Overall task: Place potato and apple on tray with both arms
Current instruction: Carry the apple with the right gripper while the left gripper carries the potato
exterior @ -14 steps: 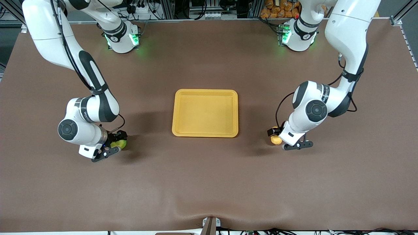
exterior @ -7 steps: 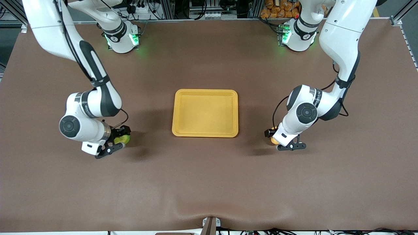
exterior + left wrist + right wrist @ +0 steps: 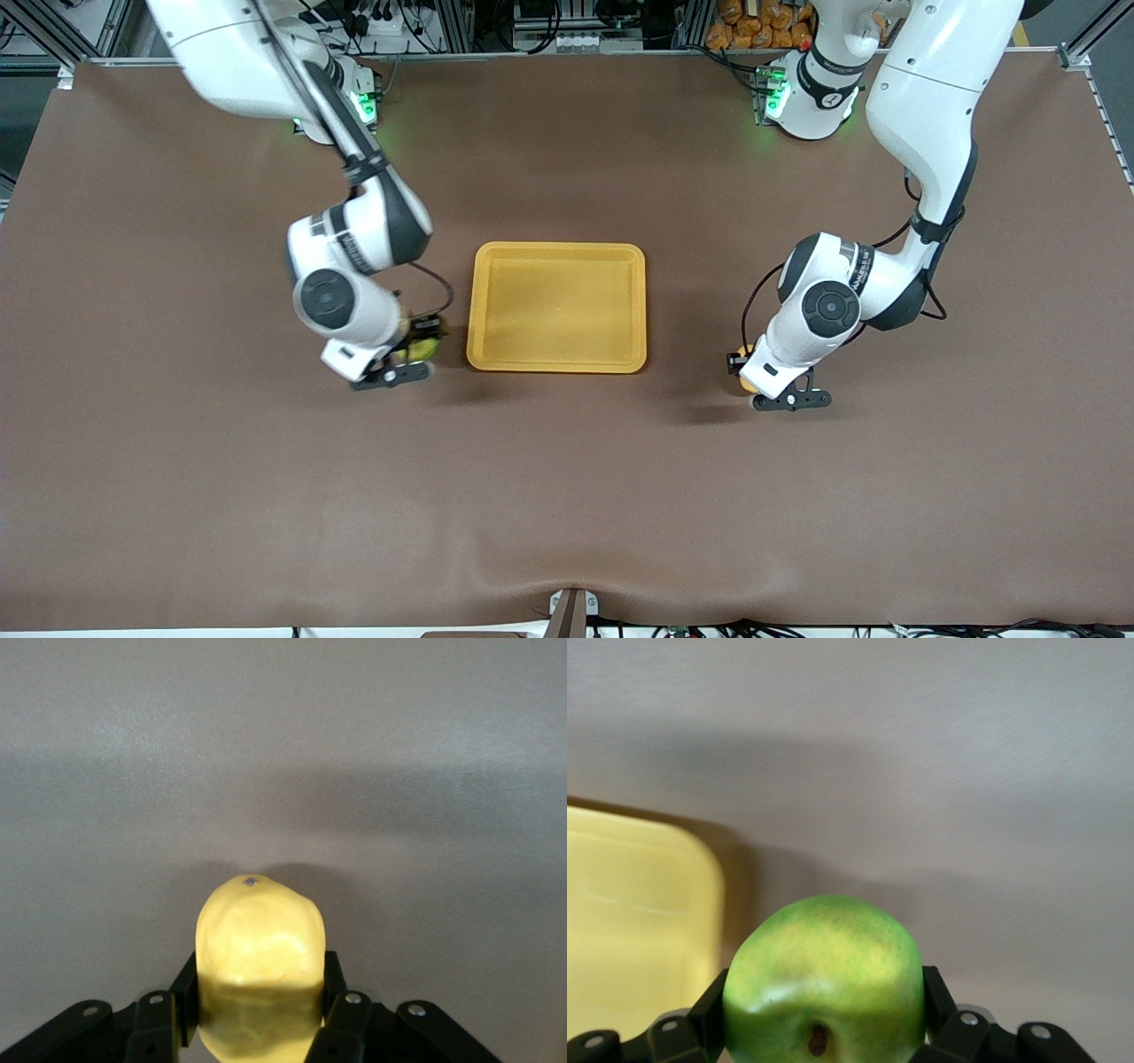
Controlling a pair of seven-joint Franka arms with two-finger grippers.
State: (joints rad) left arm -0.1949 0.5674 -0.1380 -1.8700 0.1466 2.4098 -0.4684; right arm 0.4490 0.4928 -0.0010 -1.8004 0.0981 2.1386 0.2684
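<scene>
1. Apple (image 3: 824,979): my right gripper (image 3: 416,348) is clamped on it, fingers (image 3: 709,1010) pressed against both flanks, stem dimple facing the wrist camera. It hangs over bare table just beside the tray (image 3: 556,361), at the edge toward the right arm's end.
2. Tray: it sits mid-table between my two arms and holds nothing yet.
3. Potato (image 3: 259,970): my left gripper (image 3: 746,370) is closed on its lower part, fingers (image 3: 347,1014) touching each side, most of the lump standing clear of them. It is low over the table toward the left arm's end, well apart from the tray; I cannot tell whether it is off the surface.
4. Risk, apple: carried too low, it could strike the raised rim and push the tray or twist in the grip. A release near the edge could let this round fruit roll against the rim or over it.
5. Risk, potato: the hold is low on a smooth, rounded body, so a quick swing could let it pivot or slip out.
6. Risk, both: two arms converging on one small tray could crowd each other.
</scene>
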